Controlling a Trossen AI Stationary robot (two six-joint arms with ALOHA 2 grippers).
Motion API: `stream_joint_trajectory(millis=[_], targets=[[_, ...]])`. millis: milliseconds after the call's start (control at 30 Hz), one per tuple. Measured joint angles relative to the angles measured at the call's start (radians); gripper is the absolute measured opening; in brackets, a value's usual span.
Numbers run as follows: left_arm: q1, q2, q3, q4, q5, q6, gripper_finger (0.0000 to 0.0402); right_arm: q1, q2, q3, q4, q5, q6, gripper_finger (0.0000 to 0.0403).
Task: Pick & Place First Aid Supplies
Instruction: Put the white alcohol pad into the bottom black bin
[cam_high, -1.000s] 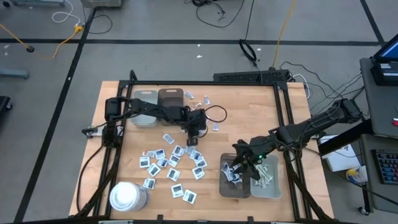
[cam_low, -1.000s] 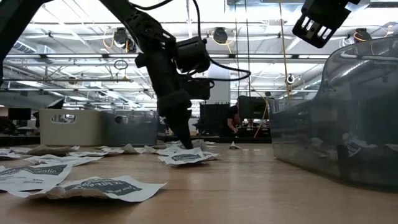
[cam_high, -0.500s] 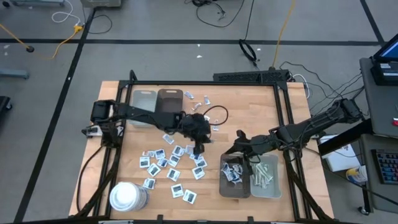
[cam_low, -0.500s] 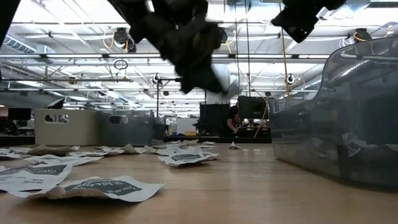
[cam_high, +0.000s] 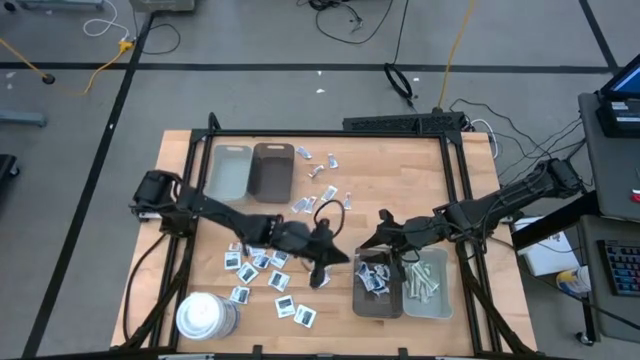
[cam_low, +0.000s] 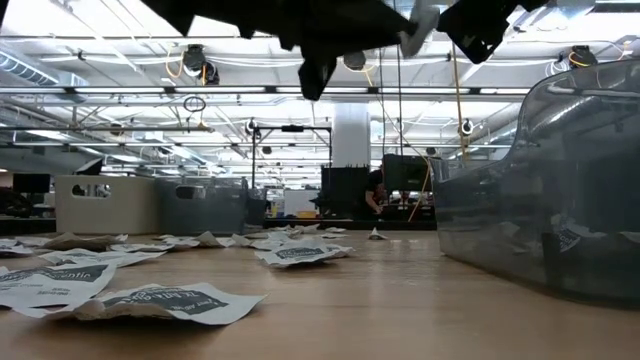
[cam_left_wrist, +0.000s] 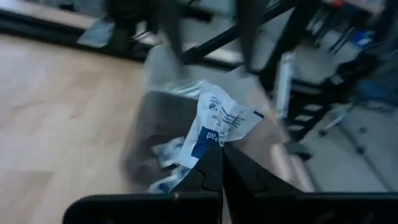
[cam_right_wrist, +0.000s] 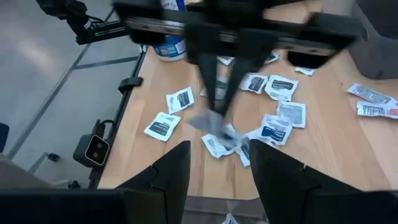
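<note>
While the right gripper (cam_right_wrist: 214, 162) hung open, the left gripper's (cam_left_wrist: 221, 152) fingers pinched a white packet (cam_left_wrist: 222, 121) just beyond their tips.

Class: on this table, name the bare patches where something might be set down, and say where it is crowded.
Free: bare wood between the far packets and the right frame rail. Crowded: the packet cluster beside the white cylinder, and the near-right trays.

Industrial lab hall: ceiling trusses (cam_low: 150, 95), cables on floor (cam_high: 345, 18), wooden table (cam_high: 400, 180).
</note>
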Motion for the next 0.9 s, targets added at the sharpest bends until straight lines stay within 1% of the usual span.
stream_joint_trajectory(millis=[167, 233, 400, 467, 600, 700, 800, 900], targets=[[-0.067, 0.0, -0.046, 0.11, -0.047, -0.01, 0.0, 0.0, 0.0, 0.0, 0.046, -0.002, 0.0, 0.0157], [-0.084, -0.001, -0.048, 0.127, -0.058, -0.015, 0.0, 0.0, 0.0, 0.0, 0.078, -0.002, 0.0, 0.0157], [-0.08, -0.001, -0.049, 0.138, -0.065, -0.022, 0.0, 0.0, 0.0, 0.0, 0.115, -0.006, -0.028, 0.0157], [-0.068, -0.002, -0.049, 0.14, -0.064, -0.049, 0.0, 0.0, 0.001, 0.0, 0.12, -0.035, -0.029, 0.0157], [-0.037, -0.001, -0.049, 0.173, -0.009, -0.09, 0.0, 0.001, 0.024, 0.0, 0.156, -0.076, -0.043, 0.0157], [-0.024, -0.002, -0.048, 0.177, 0.012, -0.08, 0.0, 0.0, 0.046, 0.0, 0.158, -0.063, -0.037, 0.0157], [-0.019, -0.002, -0.048, 0.181, 0.039, -0.083, 0.0, 0.0, 0.072, 0.0, 0.153, -0.018, -0.036, 0.0157], [-0.019, -0.002, -0.048, 0.18, 0.04, -0.085, 0.0, 0.0, 0.084, 0.0, 0.166, -0.026, -0.036, 0.0151]])
